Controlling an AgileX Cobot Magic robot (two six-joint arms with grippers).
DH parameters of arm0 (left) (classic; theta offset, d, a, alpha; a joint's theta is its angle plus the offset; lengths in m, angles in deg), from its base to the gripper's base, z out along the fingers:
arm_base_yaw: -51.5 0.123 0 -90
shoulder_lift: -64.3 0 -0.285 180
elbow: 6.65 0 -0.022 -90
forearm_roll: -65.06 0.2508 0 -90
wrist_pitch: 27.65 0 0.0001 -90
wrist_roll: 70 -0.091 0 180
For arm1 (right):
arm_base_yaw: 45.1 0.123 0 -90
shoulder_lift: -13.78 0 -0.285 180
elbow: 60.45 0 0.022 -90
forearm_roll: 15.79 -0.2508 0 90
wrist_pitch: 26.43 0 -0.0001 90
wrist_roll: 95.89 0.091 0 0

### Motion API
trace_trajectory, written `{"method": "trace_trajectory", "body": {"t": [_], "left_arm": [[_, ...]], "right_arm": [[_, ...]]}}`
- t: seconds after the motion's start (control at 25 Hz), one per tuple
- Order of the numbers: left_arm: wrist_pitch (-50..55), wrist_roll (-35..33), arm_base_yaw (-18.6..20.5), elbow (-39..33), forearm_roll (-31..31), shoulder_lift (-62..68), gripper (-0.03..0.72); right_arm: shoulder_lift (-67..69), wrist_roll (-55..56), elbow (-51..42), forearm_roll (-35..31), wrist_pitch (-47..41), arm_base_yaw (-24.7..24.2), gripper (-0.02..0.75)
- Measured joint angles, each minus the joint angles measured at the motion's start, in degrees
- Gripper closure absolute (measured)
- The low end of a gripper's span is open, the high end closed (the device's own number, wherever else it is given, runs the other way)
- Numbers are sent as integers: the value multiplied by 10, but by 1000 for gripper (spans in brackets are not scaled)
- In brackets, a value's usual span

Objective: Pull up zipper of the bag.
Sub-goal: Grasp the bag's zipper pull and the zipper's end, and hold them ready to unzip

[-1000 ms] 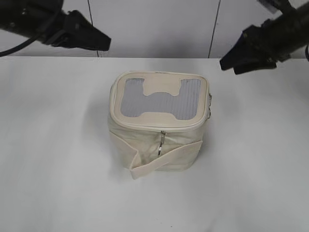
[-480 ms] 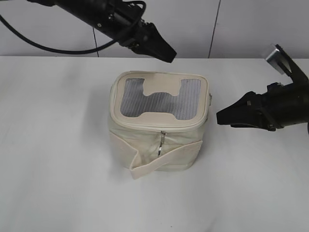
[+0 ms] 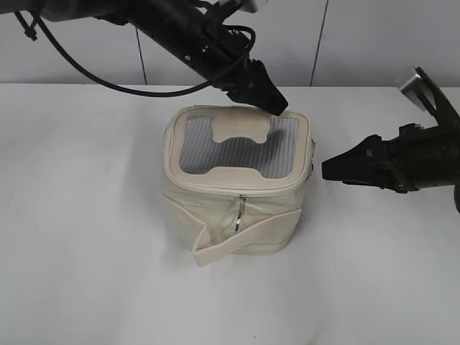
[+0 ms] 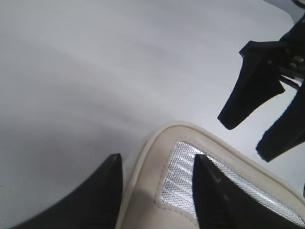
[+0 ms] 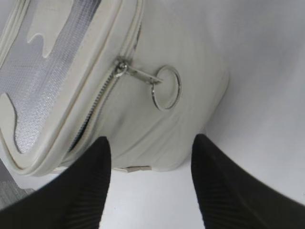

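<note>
The cream bag (image 3: 237, 208) stands mid-table, its lid of grey ribbed panels (image 3: 277, 154) facing up. The zipper (image 3: 237, 191) runs round the lid's rim. One silver ring pull (image 3: 239, 213) hangs at the front and another (image 5: 167, 88) hangs on the right side from its slider on the zip track (image 5: 100, 98). My left gripper (image 3: 277, 106) is open and empty, with its fingers (image 4: 157, 157) astride the lid's back right corner (image 4: 167, 138). My right gripper (image 3: 329, 169) is open and empty just right of the bag, and its fingers (image 5: 151, 140) point at the side ring pull.
The white table (image 3: 86, 251) spreads all round the bag, with a pale wall (image 3: 359, 43) behind. The cream strap band (image 3: 244, 243) sticks out at the bag's front bottom. The right gripper's fingers (image 4: 248, 100) show close by in the left wrist view.
My left arm has swung down and right from the upper left to the lid's back right corner. My right gripper dropped beside the bag's right side, then hardly moved. The bag has stayed put.
</note>
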Motion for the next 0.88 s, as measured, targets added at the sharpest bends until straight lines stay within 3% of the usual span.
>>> {"method": "trace_trajectory", "body": {"t": [0.56, 0.64, 0.76, 0.88], "left_arm": [[-9, 2, -11, 6, 18, 22, 346], [-12, 2, -14, 7, 16, 26, 418], [-19, 1, -15, 7, 20, 27, 608], [-20, 1, -15, 7, 21, 27, 642]], "right_arm": [[0, -14, 0, -15, 1, 0, 306], [0, -16, 0, -17, 1, 0, 306], [0, -25, 0, -19, 8, 0, 306], [0, -51, 0, -19, 16, 0, 306]]}}
